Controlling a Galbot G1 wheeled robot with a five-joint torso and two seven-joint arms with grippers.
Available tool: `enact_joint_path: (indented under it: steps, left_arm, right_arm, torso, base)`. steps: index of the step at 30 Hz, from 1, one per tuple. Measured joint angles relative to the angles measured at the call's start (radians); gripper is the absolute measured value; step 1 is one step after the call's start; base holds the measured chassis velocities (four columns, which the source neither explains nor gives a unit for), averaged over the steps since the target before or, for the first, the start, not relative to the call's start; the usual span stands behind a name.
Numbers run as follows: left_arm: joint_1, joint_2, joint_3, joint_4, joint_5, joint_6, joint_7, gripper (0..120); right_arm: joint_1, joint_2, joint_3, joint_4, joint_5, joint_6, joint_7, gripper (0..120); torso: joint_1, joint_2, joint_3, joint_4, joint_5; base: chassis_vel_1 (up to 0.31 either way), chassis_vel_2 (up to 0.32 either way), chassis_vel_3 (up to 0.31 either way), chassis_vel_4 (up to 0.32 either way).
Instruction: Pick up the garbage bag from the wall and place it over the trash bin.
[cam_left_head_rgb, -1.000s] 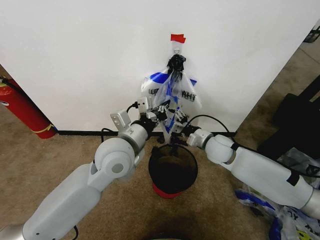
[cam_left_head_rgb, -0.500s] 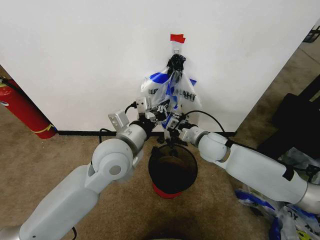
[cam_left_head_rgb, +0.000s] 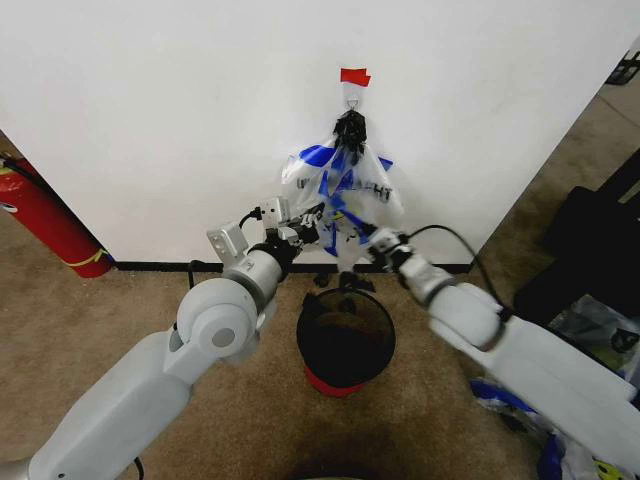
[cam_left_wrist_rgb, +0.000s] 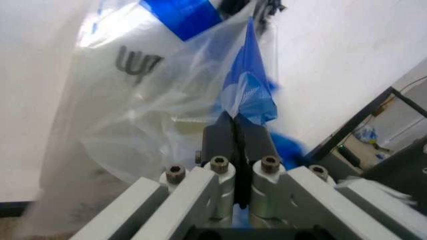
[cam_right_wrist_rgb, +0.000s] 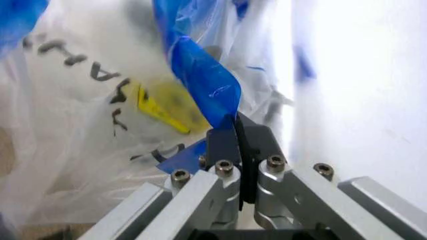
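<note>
— So, what takes up most of the scene?

— Mostly the wall (cam_left_head_rgb: 180, 110), plain white with a black baseboard along the beige carpet (cam_left_head_rgb: 110, 320). A red fire extinguisher (cam_left_head_rgb: 45, 225) leans at its foot on the robot's left.

— And the arms?

— Both reach forward toward the wall. The left arm (cam_left_head_rgb: 190, 350) comes in from the lower left, the right arm (cam_left_head_rgb: 520, 350) from the lower right, and their wrists are apart, on either side of the hanging plastic's lower part.

— Where is the bin?

— The trash bin (cam_left_head_rgb: 345, 340), black with a red base, stands on the carpet below and between the two wrists, near the baseboard.

— And the bag?

— The garbage bag (cam_left_head_rgb: 345, 190) hangs on the wall under a bit of red tape (cam_left_head_rgb: 355, 76), among a bunch gathered by a black clip (cam_left_head_rgb: 350, 127). It is translucent white with black lettering and blue handles; I cannot separate it cleanly from the others behind it.

— What are the grippers doing?

— The left gripper (cam_left_wrist_rgb: 235, 117) has its jaws pressed together on a blue handle strip of the bag. The right gripper (cam_right_wrist_rgb: 235, 120) is likewise clamped on another blue strip, next to a yellow print on the plastic. Both pinch low on the bag, above the bin's mouth.
</note>
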Motion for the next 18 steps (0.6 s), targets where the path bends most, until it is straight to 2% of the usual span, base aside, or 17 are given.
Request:
enact_joint_path:
  steps: [3,6,8,12,13,14,18]
  left_arm:
    - [0.019,0.02,-0.011,-0.022,-0.003,-0.001,-0.001,0]
    - [0.044,0.041,-0.023,-0.058,-0.005,-0.001,-0.001,0]
    - [0.048,0.045,-0.025,-0.065,-0.005,-0.001,-0.001,0]
    - [0.108,0.081,-0.056,-0.126,-0.011,-0.001,-0.003,0]
    - [0.108,0.081,-0.056,-0.126,-0.011,-0.001,-0.003,0]
    - [0.127,0.092,-0.068,-0.145,-0.015,0.0,-0.003,0]
    - [0.191,0.116,-0.093,-0.2,-0.017,0.002,-0.003,0]
  right_arm:
    - [-0.132,-0.003,0.098,0.033,0.081,0.13,-0.002,0]
    - [-0.235,0.035,0.187,0.074,0.159,0.218,0.003,0]
    - [-0.26,0.049,0.21,0.086,0.17,0.226,0.005,0]
    - [-0.448,0.159,0.36,0.169,0.168,0.268,0.002,0]
    - [-0.448,0.159,0.36,0.169,0.168,0.268,0.002,0]
    - [-0.486,0.186,0.389,0.186,0.16,0.275,0.0,0]
    - [-0.605,0.266,0.447,0.226,0.101,0.307,-0.025,0]
  torso:
    - [0.0,0.0,0.0,0.0001,0.0001]
    - [0.0,0.0,0.0,0.0008,0.0]
    - [0.0,0.0,0.0,0.0008,-0.0001]
    - [0.0,0.0,0.0,-0.0001,0.0001]
    - [0.0,0.0,0.0,-0.0001,0.0001]
    - [0.0,0.0,0.0,0.0005,0.0]
    - [0.0,0.0,0.0,0.0002,-0.0001]
  base:
    - [0.0,0.0,0.0,0.0]
    - [0.0,0.0,0.0,0.0]
    - [0.0,0.0,0.0,0.0]
    - [0.0,0.0,0.0,0.0]
    - [0.0,0.0,0.0,0.0]
    - [0.0,0.0,0.0,0.0]
    - [0.0,0.0,0.0,0.0]
